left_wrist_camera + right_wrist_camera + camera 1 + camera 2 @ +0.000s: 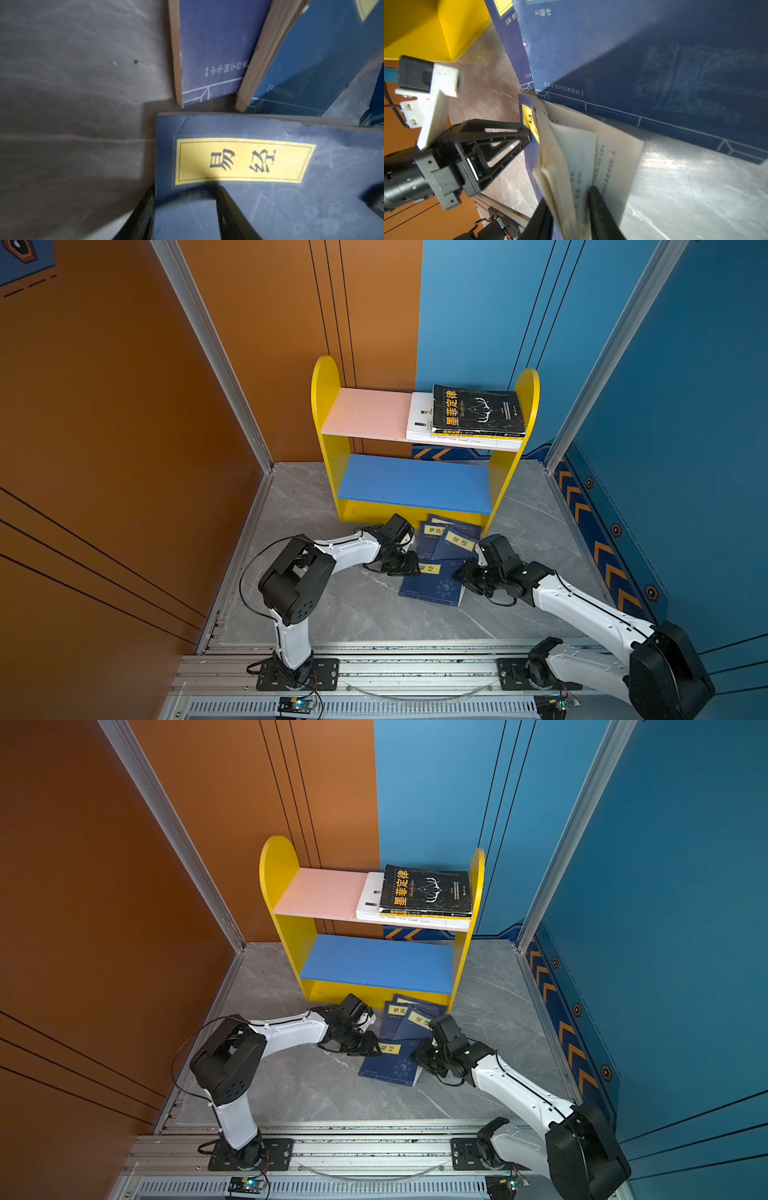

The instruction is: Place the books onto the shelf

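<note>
Pages (571,158) are my worry. My right gripper (460,572) is narrow. In the right wrist view its fingers (600,212) have only part of the near book (432,589) between them, a fanned sheaf of leaves, with more leaves lying outside the far finger. If I lift on that, I judge the sheets could crease or tear, or the rest of the book could swing open and hang.

My left gripper (414,568) is at the opposite edge, by the yellow label (239,160). One finger (230,212) lies on the cover and the other sits off the edge beside it. I cannot tell whether it is pinching the book or only straddling it. With a hold on the cover corner alone, the paperback would likely sag between my two arms.

The middle book (457,545) lies at the near book's far edge on the worktop (332,605). Raising one may drag or flip the other against the shelf (328,439) just behind. The white book (419,414) and black book (478,410) are stacked at the right end of the pink board (365,412). The blue board (411,481) is bare, but a floppy book could catch its front edge.
</note>
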Tool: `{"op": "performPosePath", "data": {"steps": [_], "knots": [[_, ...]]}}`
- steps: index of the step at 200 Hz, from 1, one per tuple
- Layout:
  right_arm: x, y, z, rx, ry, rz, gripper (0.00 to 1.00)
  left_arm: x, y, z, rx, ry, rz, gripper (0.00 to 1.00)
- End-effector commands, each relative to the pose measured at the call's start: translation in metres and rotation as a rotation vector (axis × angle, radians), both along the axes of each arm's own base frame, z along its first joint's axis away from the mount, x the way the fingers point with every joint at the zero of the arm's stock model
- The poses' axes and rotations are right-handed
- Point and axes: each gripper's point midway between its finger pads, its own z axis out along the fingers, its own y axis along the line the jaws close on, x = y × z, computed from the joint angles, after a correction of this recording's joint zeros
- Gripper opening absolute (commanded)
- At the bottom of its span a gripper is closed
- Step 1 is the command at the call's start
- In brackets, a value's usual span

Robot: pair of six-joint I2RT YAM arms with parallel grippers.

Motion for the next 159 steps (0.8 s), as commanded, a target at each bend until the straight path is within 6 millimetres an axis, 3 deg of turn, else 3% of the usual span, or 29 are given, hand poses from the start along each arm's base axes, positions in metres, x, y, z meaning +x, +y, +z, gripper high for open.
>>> {"op": "performPosePath", "data": {"steps": [1, 42, 102, 111, 128, 159], "knots": [[0.004, 0.002, 0.009, -0.008, -0.008, -0.001, 0.28, 0.007, -0.001, 0.018, -0.063, -0.015, 0.027, 0.48], [0.015, 0.009, 0.019, 0.022, -0.039, -0.001, 0.2, 0.016, 0.0, 0.027, -0.091, -0.027, 0.068, 0.48], [0.027, 0.02, 0.016, 0.017, -0.032, 0.043, 0.15, 0.018, -0.001, 0.027, -0.129, -0.022, 0.117, 0.48], [0.028, 0.021, 0.014, 0.006, -0.026, 0.053, 0.17, 0.018, -0.001, 0.027, -0.131, -0.024, 0.125, 0.47], [0.026, 0.019, 0.006, -0.042, -0.002, 0.081, 0.3, 0.019, 0.0, 0.028, -0.136, -0.03, 0.139, 0.47], [0.022, 0.019, -0.012, -0.088, 0.032, 0.125, 0.31, 0.023, -0.002, 0.034, -0.148, -0.048, 0.157, 0.47]]}}
